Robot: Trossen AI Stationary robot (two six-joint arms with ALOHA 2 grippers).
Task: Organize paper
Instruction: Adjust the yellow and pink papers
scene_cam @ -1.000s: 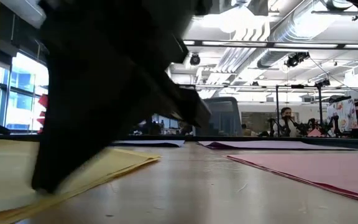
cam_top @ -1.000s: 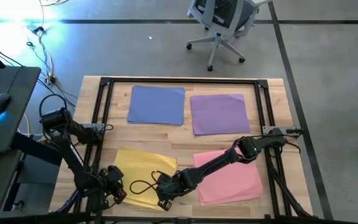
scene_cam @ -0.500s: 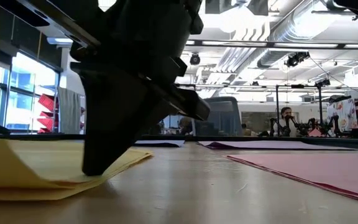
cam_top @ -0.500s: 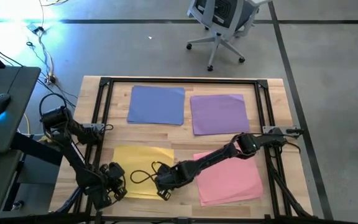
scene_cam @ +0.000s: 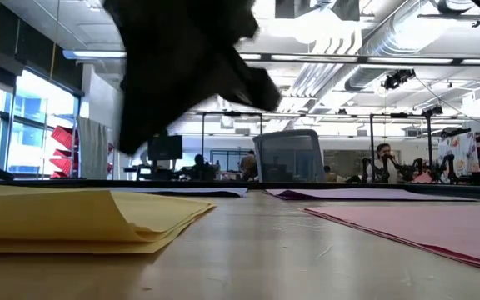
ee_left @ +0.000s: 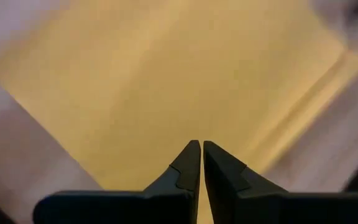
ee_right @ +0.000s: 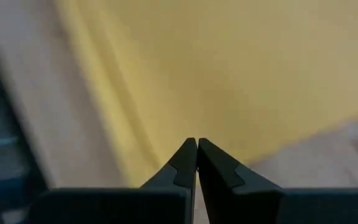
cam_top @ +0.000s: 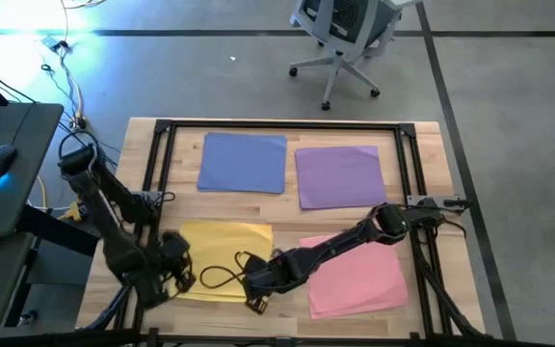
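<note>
Both grippers have shifted over the last second: the left gripper (cam_top: 183, 273) has come up from the table's front edge onto the 9 o'clock side of the yellow paper (cam_top: 222, 258), and the right gripper (cam_top: 255, 289) has lifted, so that in the low view its dark bulk no longer presses on the stack but hangs above it. That yellow paper, which lay skewed a second ago, now sits squarer, its top edge near level; in the low view its near corner stays slightly raised, with sheets fanned at the edge. Left to right on the wooden table (cam_top: 287, 207): the left gripper, fingers pressed together and holding nothing, at the yellow stack's 9 o'clock edge; the right gripper, likewise closed and empty, at the stack's 5 o'clock corner, its arm reaching across from the pink paper (cam_top: 359, 280). Bare wood lies between yellow and pink. At 12 o'clock, the blue paper (cam_top: 243, 162) and the purple paper (cam_top: 341, 175) lie flat and apart, unchanged, with a strip of open wood between the two rows.
</note>
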